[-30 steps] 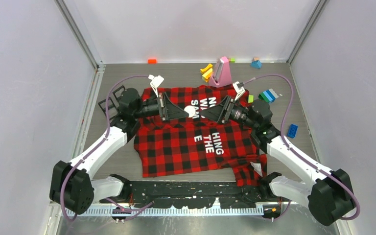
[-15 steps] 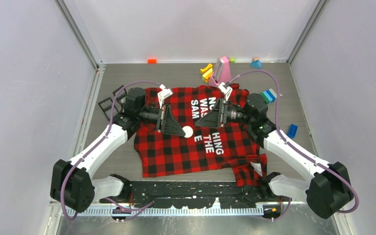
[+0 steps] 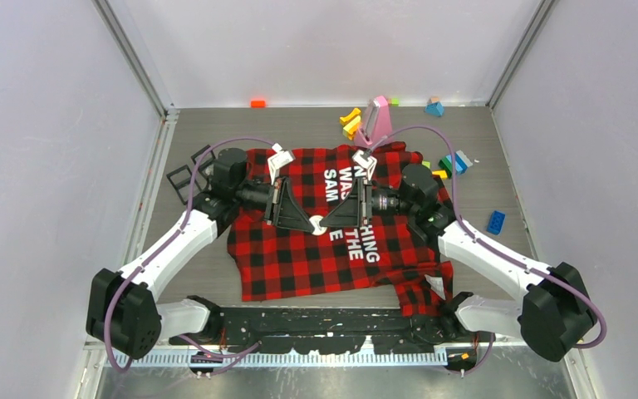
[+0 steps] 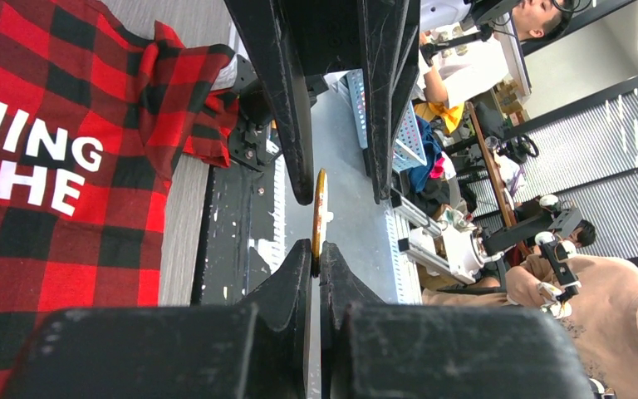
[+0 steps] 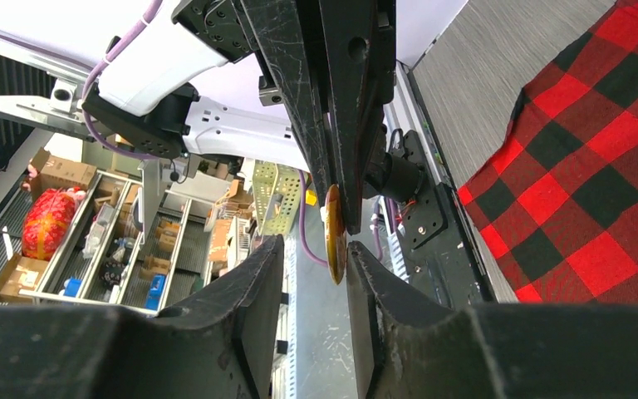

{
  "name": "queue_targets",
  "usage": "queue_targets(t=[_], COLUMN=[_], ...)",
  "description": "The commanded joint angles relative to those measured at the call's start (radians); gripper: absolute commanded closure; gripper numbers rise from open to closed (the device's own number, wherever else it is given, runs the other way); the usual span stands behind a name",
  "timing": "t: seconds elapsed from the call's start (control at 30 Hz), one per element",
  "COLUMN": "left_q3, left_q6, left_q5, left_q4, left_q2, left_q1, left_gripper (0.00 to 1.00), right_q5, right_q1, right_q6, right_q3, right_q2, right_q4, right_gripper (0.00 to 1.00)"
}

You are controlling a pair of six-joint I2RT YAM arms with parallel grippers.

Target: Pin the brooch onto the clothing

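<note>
Left wrist view shows the left tool (image 4: 316, 251) pinching the thin gold round brooch (image 4: 320, 208) edge-on, the right tool (image 5: 314, 249) parted astride it, above the red-and-black checked flannel shirt (image 3: 299, 258) on the worktop (image 3: 216, 129).

The shirt (image 3: 295, 253) is red-and-black buffalo check (white block lettering). The brooch (image 4: 320, 208) shows gold edge-on. The far wedge (image 3: 377, 122) is pink.

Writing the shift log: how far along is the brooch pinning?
Done: the brooch is picked up, clamped in the left gripper above the shirt. In hand: the right gripper, jaws open, straddles its edge. Left: pinning it onto the shirt; it is not attached yet.
</note>
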Motion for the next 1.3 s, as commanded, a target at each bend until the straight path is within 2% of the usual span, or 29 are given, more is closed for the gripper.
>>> queue_targets(t=[0.0, 0.4, 0.73, 0.87, 1.07, 1.27], left_q3=[-0.007, -0.009, -0.009, -0.01, -0.01, -0.01], left_q6=[0.001, 0.004, 0.014, 0.021, 0.024, 0.028], left_q5=[0.033, 0.034, 0.038, 0.039, 0.039, 0.039], left_q4=[0.034, 0.032, 0.025, 0.019, 0.017, 0.017], left_q2=[-0.007, -0.016, -0.022, -0.023, -0.024, -0.021], left_q1=[0.003, 0.003, 0.003, 0.003, -0.002, -0.022], left_gripper=[1.0, 1.0, 1.0, 1.0, 1.0, 1.0], right_q5=[-0.005, 0.006, 0.026, 0.027, 0.047, 0.066], right_q1=[0.019, 0.039, 0.041, 0.048, 0.059, 0.063], right_q6=[0.01, 0.012, 0.025, 0.015, -0.057, -0.083], right_q3=[-0.005, -0.012, -0.012, 0.005, 0.067, 0.095], right_q2=[0.012, 0.04, 0.086, 0.112, 0.149, 0.186], right_q4=[0.056, 0.065, 0.063, 0.039, -0.117, -0.172], right_gripper=[0.63, 0.78, 0.99, 0.99, 0.99, 0.99])
